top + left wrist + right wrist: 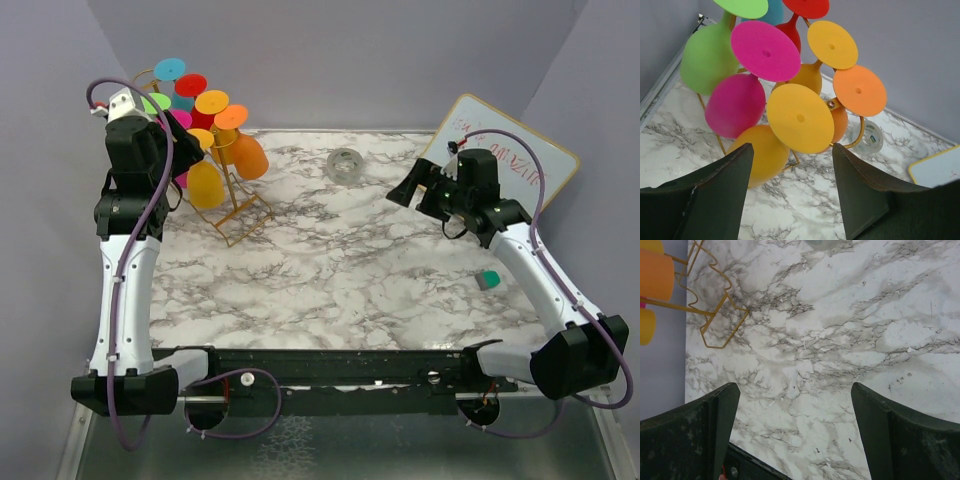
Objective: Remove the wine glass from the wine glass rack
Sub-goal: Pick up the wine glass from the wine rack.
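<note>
The gold wire wine glass rack [243, 217] stands at the table's back left, with several coloured wine glasses hanging upside down on it. In the left wrist view the yellow glass [800, 117] hangs nearest, with pink [765, 50], green [707, 57], orange [859, 90] and red [807, 6] ones around it, and a curled rack loop [858, 137] below the orange one. My left gripper [792, 150] is open and empty, just short of the yellow glass [205, 185]. My right gripper [400, 192] is open and empty above the table's right half; its view shows the rack base [715, 325].
A clear round object [347, 165] lies at the back middle, right of the rack [867, 137]. A whiteboard [500, 150] leans at the back right. A small green object [488, 279] lies near the right arm. Grey walls close in the rack's left and back.
</note>
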Motion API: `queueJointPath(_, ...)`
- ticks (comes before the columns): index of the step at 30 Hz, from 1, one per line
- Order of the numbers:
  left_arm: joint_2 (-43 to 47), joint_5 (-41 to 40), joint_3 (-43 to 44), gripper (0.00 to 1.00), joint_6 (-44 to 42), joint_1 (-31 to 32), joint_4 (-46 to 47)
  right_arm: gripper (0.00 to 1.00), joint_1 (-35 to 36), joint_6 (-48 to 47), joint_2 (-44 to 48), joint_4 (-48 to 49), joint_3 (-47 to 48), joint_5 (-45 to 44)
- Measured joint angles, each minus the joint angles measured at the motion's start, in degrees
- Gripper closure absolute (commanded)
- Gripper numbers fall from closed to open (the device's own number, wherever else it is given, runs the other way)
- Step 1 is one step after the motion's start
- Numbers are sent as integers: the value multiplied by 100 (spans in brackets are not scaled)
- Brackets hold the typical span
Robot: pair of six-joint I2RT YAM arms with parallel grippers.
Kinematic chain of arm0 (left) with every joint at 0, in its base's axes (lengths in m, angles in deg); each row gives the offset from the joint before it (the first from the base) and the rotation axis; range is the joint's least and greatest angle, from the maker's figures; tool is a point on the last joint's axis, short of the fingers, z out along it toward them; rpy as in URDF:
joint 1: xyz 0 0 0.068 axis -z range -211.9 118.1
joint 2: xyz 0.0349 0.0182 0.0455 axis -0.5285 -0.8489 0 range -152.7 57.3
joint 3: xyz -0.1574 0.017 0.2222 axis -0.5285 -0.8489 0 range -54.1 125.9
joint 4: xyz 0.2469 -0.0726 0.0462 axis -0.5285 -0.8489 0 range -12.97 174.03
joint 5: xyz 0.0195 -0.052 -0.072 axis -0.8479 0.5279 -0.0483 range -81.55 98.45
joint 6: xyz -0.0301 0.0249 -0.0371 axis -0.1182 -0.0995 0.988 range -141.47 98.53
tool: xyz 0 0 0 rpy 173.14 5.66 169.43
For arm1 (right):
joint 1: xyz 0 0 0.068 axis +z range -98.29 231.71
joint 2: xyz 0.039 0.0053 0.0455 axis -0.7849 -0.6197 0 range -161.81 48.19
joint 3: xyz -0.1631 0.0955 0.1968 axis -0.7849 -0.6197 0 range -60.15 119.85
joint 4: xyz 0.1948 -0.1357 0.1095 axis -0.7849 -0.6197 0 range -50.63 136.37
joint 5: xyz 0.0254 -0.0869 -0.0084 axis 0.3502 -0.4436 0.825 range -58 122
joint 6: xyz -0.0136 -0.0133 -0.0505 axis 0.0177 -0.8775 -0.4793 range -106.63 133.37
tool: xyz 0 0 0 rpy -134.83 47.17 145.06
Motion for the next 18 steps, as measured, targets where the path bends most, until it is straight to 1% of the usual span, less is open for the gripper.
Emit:
queueJointPath(4,-28,-63,-9,43,-55,-61,26,0,0,28,17,2,-24,46)
queueJointPath(10,-334,13,15,46,-68,-162,142,0,0,31,20,-9,-28,85)
queueJointPath(14,-533,85,15,54,-63,-260,181,0,0,28,20,-76,-28,109)
queueJointPath(18,-595,155,15,56,-22,-361,251,0,-2,28,20,-83,-28,129)
